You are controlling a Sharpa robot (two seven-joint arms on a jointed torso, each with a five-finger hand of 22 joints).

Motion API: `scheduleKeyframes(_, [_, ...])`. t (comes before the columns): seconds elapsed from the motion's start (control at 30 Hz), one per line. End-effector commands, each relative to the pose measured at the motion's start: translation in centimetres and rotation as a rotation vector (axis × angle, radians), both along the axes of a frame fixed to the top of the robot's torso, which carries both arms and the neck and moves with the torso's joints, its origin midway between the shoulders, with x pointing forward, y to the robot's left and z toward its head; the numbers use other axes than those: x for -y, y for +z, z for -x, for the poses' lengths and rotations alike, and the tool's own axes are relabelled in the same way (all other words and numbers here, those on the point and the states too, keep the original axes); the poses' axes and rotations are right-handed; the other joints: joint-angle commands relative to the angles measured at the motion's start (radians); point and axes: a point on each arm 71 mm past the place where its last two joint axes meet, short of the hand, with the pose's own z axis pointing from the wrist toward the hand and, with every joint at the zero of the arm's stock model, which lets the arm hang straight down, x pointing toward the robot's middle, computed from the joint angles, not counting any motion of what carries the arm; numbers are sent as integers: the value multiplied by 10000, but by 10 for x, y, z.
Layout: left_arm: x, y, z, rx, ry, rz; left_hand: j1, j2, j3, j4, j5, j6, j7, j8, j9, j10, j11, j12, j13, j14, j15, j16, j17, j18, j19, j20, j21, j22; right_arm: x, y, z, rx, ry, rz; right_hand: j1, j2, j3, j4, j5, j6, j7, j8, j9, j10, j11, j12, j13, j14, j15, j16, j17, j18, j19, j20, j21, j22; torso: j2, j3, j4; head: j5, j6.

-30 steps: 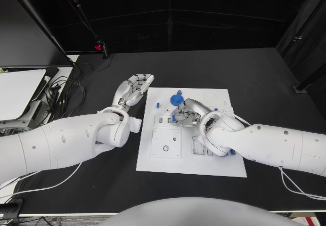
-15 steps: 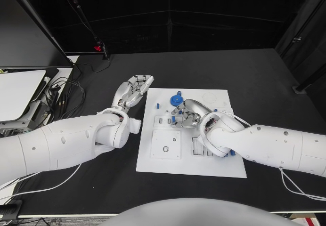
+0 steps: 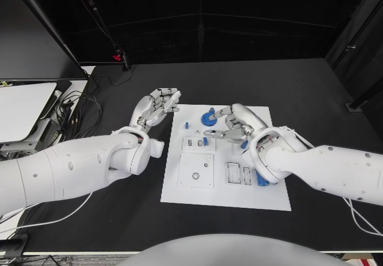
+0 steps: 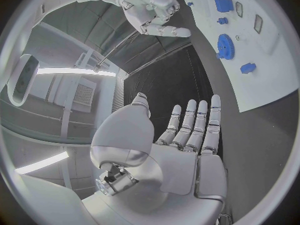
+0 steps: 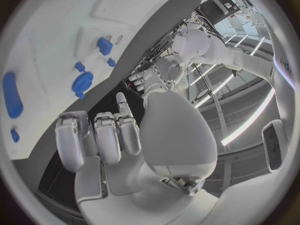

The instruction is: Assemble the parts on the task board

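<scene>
Board (image 3: 203,197): a white plate lying in the middle of the black table (image 3: 319,100), its long axis running from the robot's near side to the far side.
Near board: pale rectangular recesses sit in the near half; a small blue piece (image 3: 262,181) lies at the board's right edge, partly behind the right forearm.
Mid board: a small blue peg (image 3: 205,142) stands beside a row of little slots, left of centre.
Right hand (image 3: 234,126): hovers above the far half of the board, fingers curled in toward the palm. I see nothing between them in the head view, and the right wrist view shows the curled fingers bare, so I judge it holds nothing.
Gear (image 3: 208,117): a blue toothed wheel near the board's far edge, just left of the right hand's fingertips, close beside them; whether they touch I cannot tell.
Small parts: another small blue piece (image 3: 185,124) lies near the far left corner of the board.
Left hand (image 3: 154,107): held off the board, just beyond its far left corner, fingers straight and side by side, palm bare, holding nothing.
Key relation: the gear lies left of and slightly beyond the right hand, between the two hands. The right hand is the nearer one, so in my judgement a short reach leftward would serve.
</scene>
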Motion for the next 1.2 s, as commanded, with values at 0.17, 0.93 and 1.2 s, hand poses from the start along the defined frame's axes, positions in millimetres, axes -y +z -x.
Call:
scheduleKeyframes(0.17, [2, 26, -3, 1448, -1374, -1979, -52, 15, -584, 4, 59, -74, 813, 91, -3, 3556, -836, 1671, 1093, 3468, -989, 1143, 882, 545, 2371, -415, 1458, 605, 34, 28, 0, -1327, -100, -3502, -502, 396, -384, -65, 528, 125, -53, 155, 42, 1040, 24, 25, 2632, 1058, 56, 25, 2633, 52, 706, 53, -313, 2431, -100, 17, -20, 71, -72])
scheduleKeyframes(0.93, [26, 49, -26, -1915, -3341, -9222, -326, 25, -1088, -3, 267, 4518, 177, -1536, 231, 11030, -1405, 8025, 14908, 12279, -1719, 6694, 14856, -1315, 10327, -1182, 11289, 13139, 96, 33, -10, -2588, -103, -6852, -984, 1877, -1521, -80, 1417, -2647, -469, 1393, 142, 143, -528, -477, 2064, 1058, -441, 25, 2633, 553, -886, -426, -2067, 1547, -234, 21, -220, 49, -97])
scheduleKeyframes(1.2, [48, 42, -30, -2690, -3948, -10263, -94, 519, -1343, 15, 388, 4074, -256, 1327, 2516, 11030, -1806, 8025, 14908, 12279, -2094, 6694, 14856, -1315, 10327, -1519, 11289, 13139, 99, 33, -11, -2555, -177, -6934, -1176, 2043, -1731, -70, 1549, -2822, -377, 1875, 205, 263, -448, -400, 2125, 1058, -381, 25, 2633, 545, -864, -390, -2042, 1597, -221, 14, -254, 54, -128])
